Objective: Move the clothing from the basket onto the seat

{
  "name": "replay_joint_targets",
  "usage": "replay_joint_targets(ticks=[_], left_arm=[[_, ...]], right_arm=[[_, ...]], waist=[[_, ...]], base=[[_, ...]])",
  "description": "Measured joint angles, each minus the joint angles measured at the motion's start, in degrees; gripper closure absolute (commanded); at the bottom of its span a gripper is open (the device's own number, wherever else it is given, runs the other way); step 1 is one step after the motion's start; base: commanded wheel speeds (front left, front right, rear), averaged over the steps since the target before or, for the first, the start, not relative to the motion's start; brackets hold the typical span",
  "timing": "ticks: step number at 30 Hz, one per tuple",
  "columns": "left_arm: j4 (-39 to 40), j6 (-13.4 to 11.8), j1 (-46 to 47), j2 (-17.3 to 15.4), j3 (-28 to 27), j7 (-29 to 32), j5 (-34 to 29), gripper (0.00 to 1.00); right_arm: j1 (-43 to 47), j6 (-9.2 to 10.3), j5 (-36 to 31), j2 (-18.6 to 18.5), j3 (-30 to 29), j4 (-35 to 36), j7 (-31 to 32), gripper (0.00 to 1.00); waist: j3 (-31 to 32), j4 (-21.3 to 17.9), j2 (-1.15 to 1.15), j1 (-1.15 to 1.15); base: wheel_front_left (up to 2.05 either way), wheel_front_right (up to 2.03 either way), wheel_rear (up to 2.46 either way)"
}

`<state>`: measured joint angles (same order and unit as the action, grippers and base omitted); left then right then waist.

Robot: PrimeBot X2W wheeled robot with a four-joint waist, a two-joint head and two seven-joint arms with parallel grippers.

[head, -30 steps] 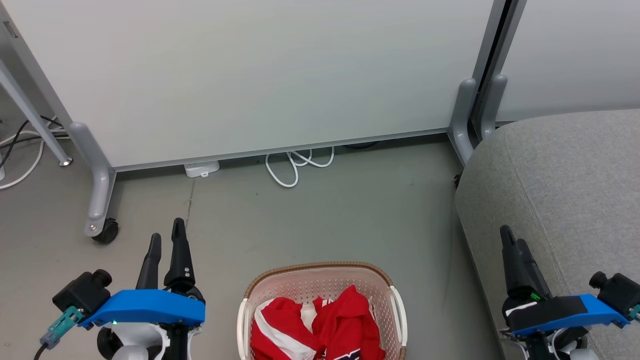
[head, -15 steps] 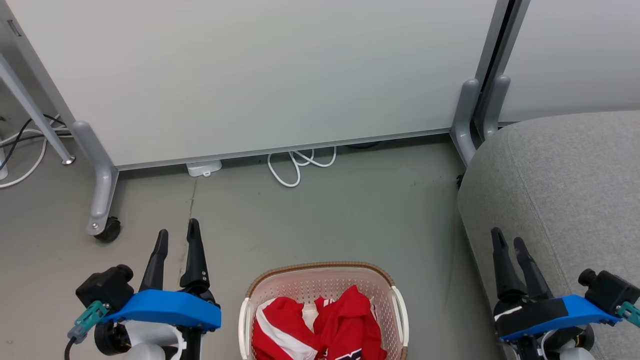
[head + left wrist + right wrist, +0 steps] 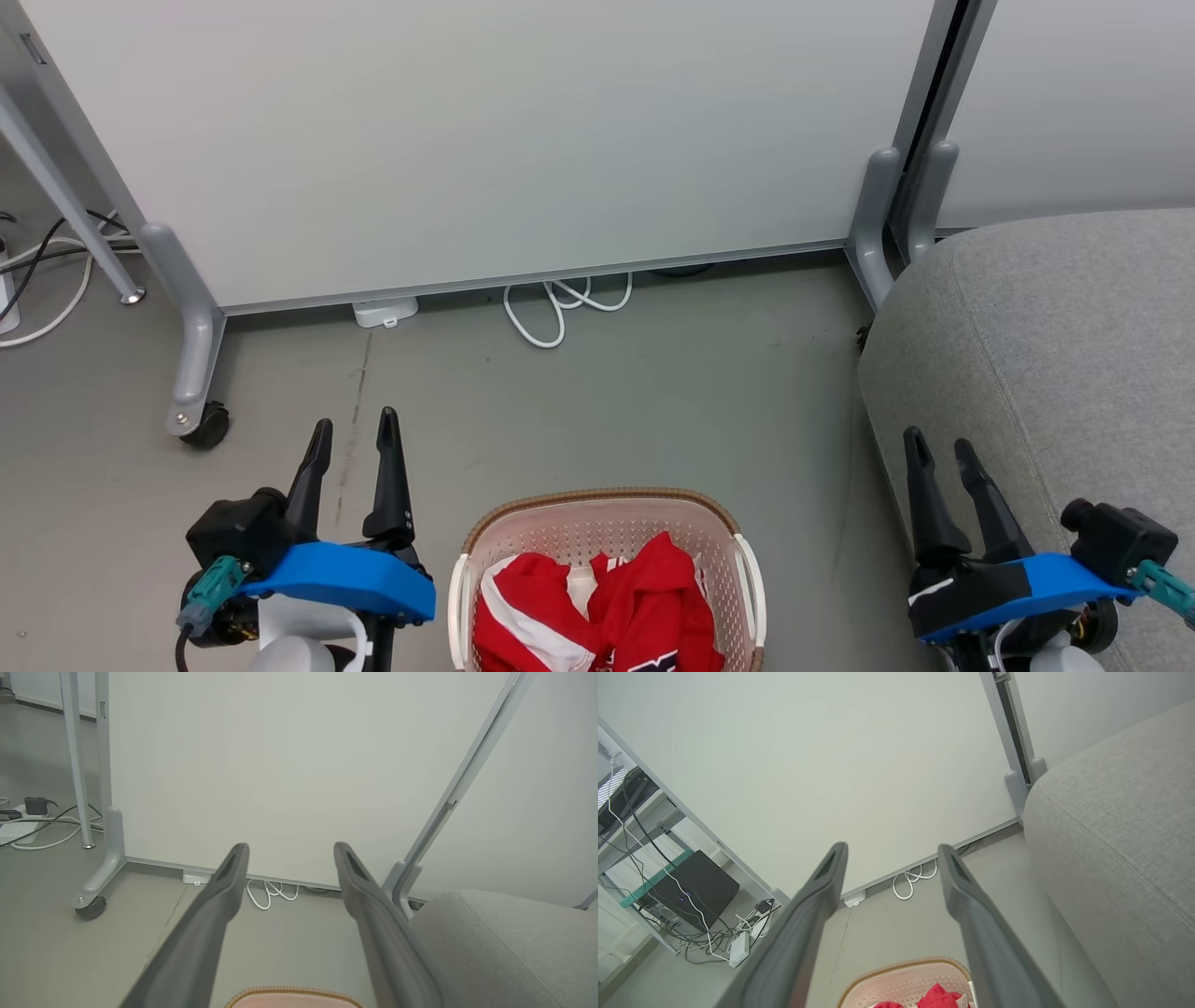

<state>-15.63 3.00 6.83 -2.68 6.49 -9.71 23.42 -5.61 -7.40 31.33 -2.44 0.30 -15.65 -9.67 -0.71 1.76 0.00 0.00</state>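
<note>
Head view: the left gripper [image 3: 355,420] and right gripper [image 3: 938,439], both wide open and empty, have edged inward toward the basket [image 3: 597,495]. The clothing [image 3: 597,607] lies inside it, none on the seat [image 3: 1055,327], so reaching is likely only beginning.

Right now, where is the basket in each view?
Head view: basket, bottom centre.
Left wrist view: basket rim, a sliver at the bottom edge, centre.
Right wrist view: basket, bottom centre.
Shared landmark: white cable loop at the panel foot, beyond the basket.
</note>
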Motion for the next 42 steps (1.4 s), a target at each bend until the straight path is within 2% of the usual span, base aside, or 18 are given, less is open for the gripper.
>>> replay_joint_targets(ticks=[22,42], left_arm=[[-2.92,0.33,0.53,-0.10,2.01,-2.68,-10.56,0.00],[-7.13,2.43,1.60,-0.12,3.47,-4.85,-15.49,0.00]], right_arm=[[0.00,-0.01,-10.33,-0.13,0.48,-0.48,-2.65,0.00],[0.04,-0.02,-18.14,-0.23,0.90,-1.32,-4.90,0.00]], waist=[[0.34,0.38,0.00,0.00],[0.41,0.98,0.00,0.00]], base=[[0.00,0.00,0.00],[0.00,0.00,0.00]])
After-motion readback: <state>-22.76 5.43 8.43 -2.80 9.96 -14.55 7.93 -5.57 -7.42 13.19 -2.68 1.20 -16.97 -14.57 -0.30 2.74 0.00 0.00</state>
